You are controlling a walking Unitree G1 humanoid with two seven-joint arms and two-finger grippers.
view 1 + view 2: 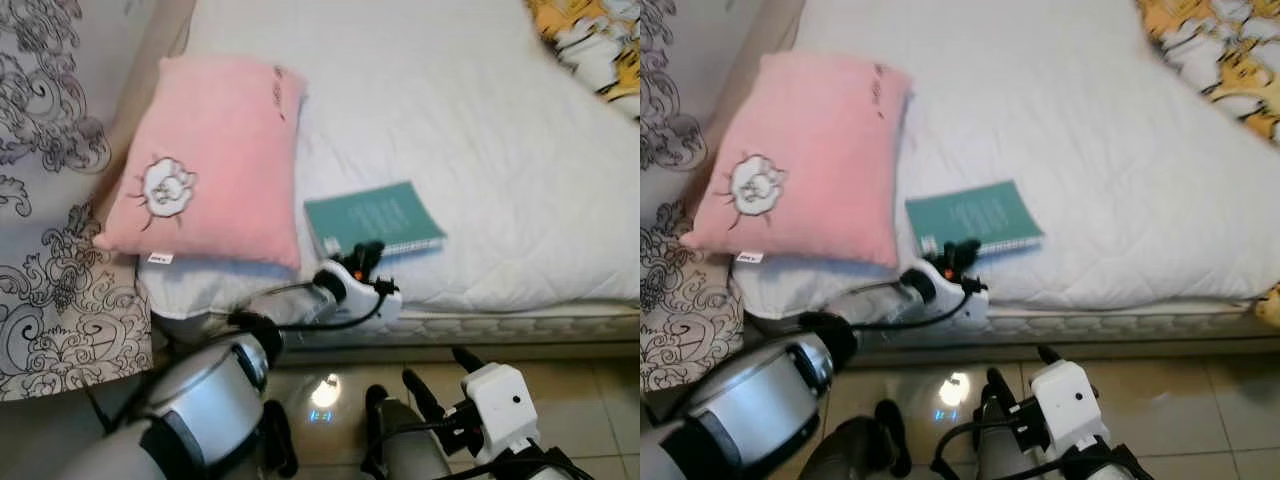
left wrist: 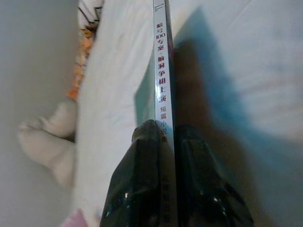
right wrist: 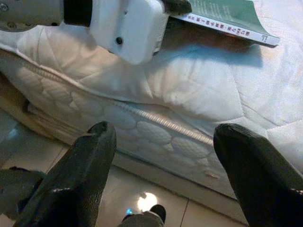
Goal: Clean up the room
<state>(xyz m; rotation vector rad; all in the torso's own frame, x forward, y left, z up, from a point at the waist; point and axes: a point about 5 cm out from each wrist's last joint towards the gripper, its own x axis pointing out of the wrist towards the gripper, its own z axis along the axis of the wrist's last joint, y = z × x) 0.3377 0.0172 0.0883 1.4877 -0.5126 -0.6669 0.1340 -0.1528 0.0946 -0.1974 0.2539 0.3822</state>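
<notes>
Room: bedroom with a wide white quilted mattress (image 1: 480, 140) on a low base, glossy beige tiled floor (image 1: 570, 370) in front of it, and a grey-white curtain with black scroll pattern (image 1: 50, 280) hanging at the robot's left.
Bed top: a pink plush pillow with a white sheep motif (image 1: 205, 160) lies near the left corner, directly on the white mattress; a yellow and white patterned blanket (image 1: 595, 45) covers the far right corner.
Task thing: a thin teal-covered paperback book (image 1: 375, 218) has its spine edge raised off the mattress near the front edge, just beside the pink pillow; its white spine carries printed characters.
Left gripper (image 2: 165, 137): reaches over the mattress edge, its two black fingers (image 2: 137, 179) closed tight on the near edge of the book, one on each side.
Right gripper (image 3: 163, 142): hangs low over the floor in front of the bed base, fingers spread wide apart and holding nothing.
Containers: cannot tell of any.
</notes>
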